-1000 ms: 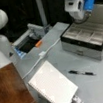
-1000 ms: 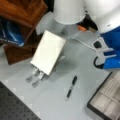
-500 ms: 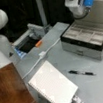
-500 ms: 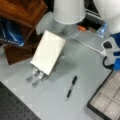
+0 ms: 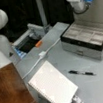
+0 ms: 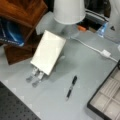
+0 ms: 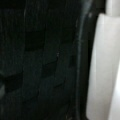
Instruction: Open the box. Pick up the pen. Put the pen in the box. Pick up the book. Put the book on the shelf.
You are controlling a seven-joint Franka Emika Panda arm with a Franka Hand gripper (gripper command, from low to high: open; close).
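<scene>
Box (image 5: 86, 40) open, pen (image 5: 81, 73) loose on desk (image 5: 102, 84). Hand (image 5: 82, 10) above box, grip state unclear. Risk: thin pen rolls or slips

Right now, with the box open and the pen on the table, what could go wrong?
The pen is thin and lies flat on the table, so a grasp may slip. The book leans on a rack nearby and could topple if bumped. The cable could snag.
</scene>
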